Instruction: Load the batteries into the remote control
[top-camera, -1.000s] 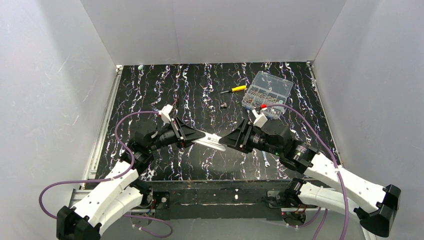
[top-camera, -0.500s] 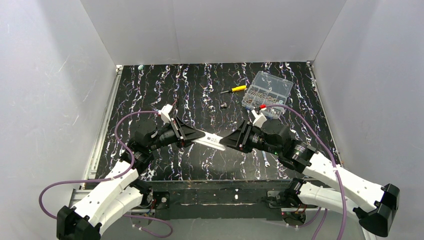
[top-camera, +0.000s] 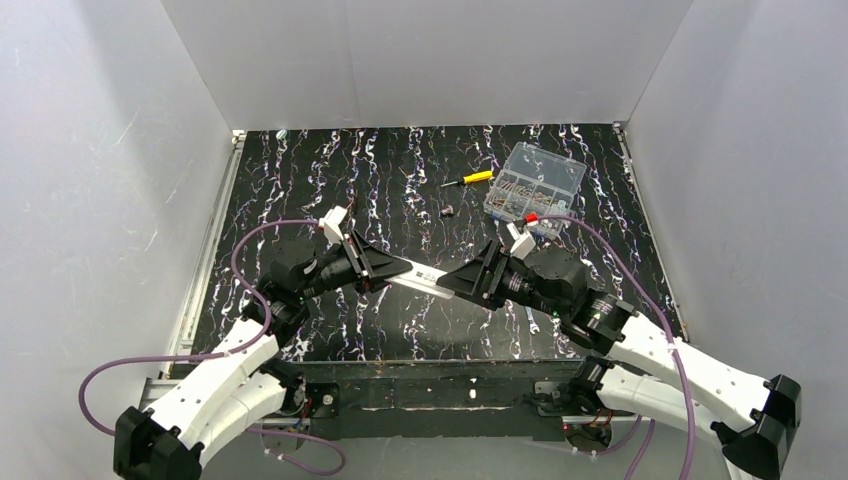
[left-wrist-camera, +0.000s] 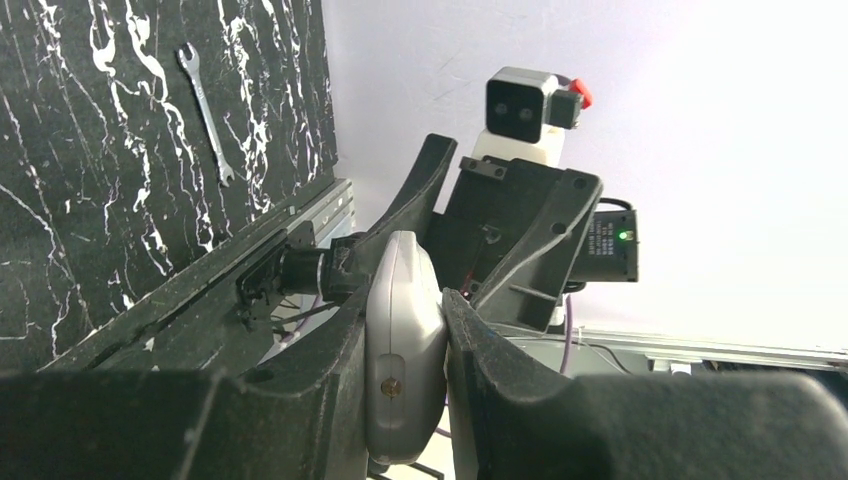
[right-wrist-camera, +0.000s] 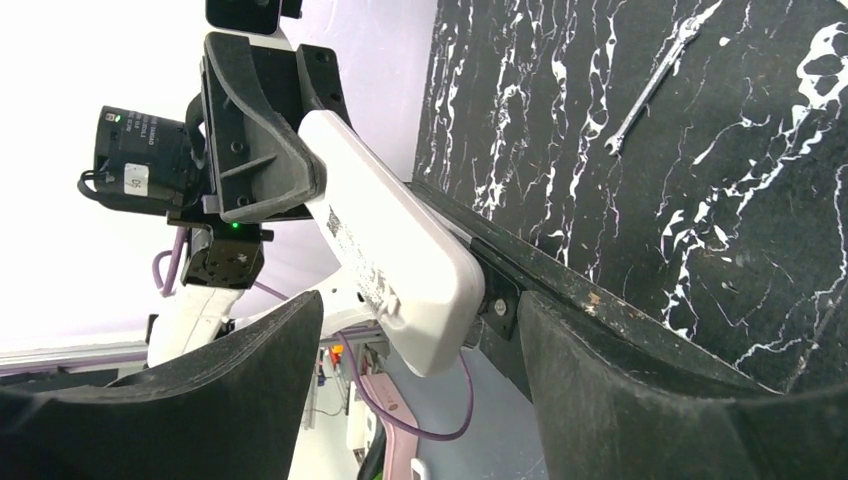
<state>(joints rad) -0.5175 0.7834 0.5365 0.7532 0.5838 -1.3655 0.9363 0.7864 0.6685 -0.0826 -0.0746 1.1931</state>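
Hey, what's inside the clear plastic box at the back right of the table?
The clear box is split into compartments holding small greyish metal pieces, probably screws. Too small to tell apart; anything beneath the top layer is covered.

White remote control (top-camera: 424, 279): slim slab, rounded corners, fine dark print on 1 face. Held off the worktop (top-camera: 400, 180), roughly level, long axis left-right at front centre. 1 end pinched in left claw (top-camera: 400, 270). Other end sits between spread fingers of right claw (top-camera: 452, 283), gaps on both sides.
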